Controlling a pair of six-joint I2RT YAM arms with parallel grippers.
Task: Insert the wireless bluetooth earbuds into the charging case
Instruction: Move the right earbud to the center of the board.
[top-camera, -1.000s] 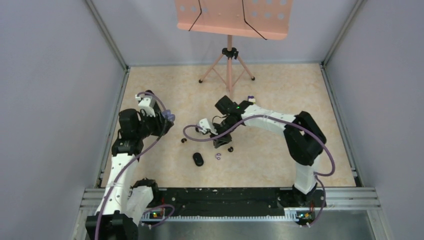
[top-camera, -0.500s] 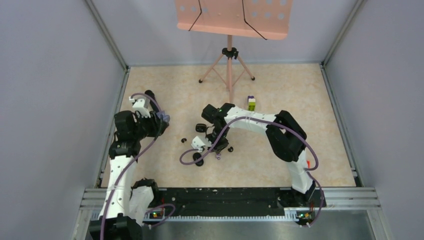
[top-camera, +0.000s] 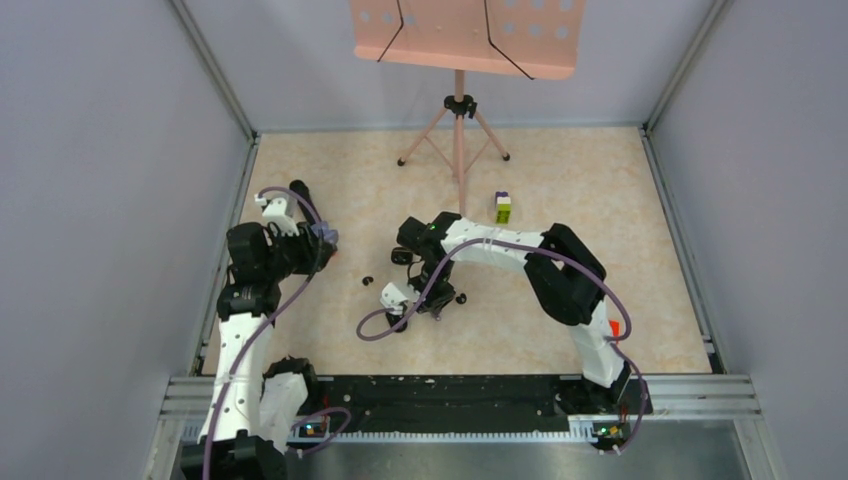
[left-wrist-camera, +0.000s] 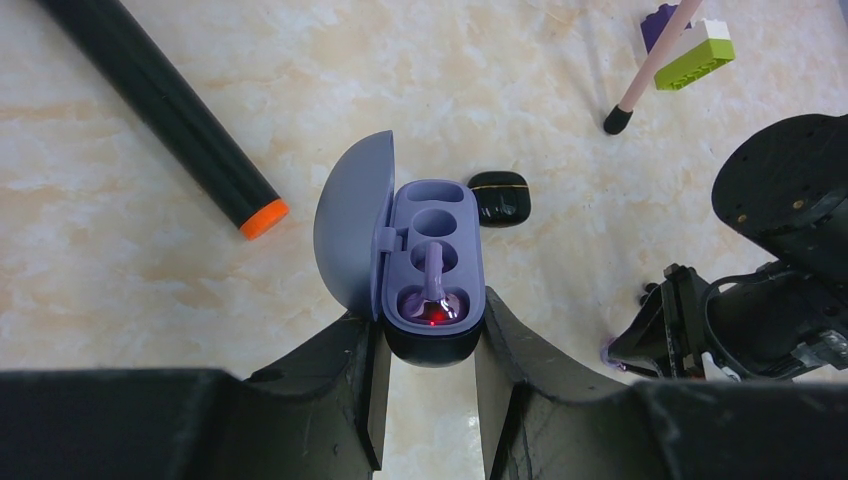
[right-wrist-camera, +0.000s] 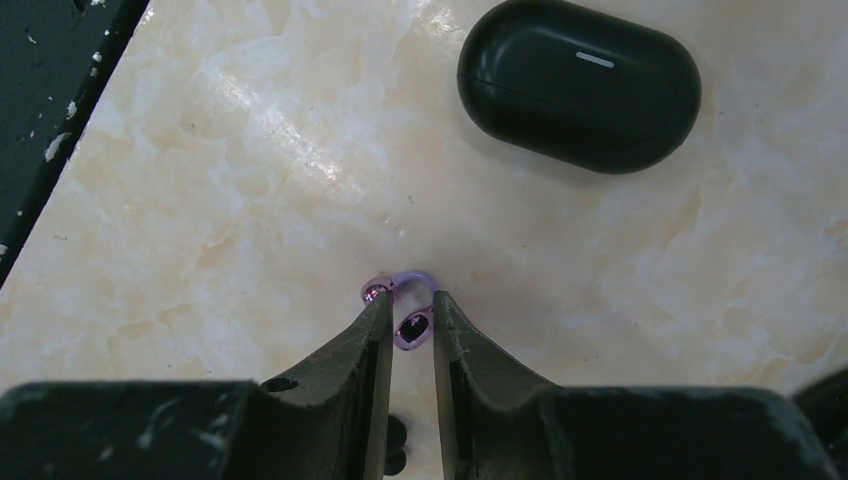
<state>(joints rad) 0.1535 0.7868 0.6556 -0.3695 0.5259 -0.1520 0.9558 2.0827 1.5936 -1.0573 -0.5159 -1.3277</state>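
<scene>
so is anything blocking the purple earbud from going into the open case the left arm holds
Nothing visible does. The right gripper is just over the purple earbud. The left gripper holds the purple case with its lid swung open. One socket is empty and the other is already filled.

Two purple earbuds (right-wrist-camera: 413, 322), two black earbuds (top-camera: 367, 281), one purple case (left-wrist-camera: 350, 230), two black cases (right-wrist-camera: 580, 85), one block (top-camera: 503, 208)

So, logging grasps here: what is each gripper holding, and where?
Left gripper clamps the open purple charging case by the sides of its base. Right gripper holds nothing yet; a pale purple earbud lies on the table at its fingertips.
</scene>
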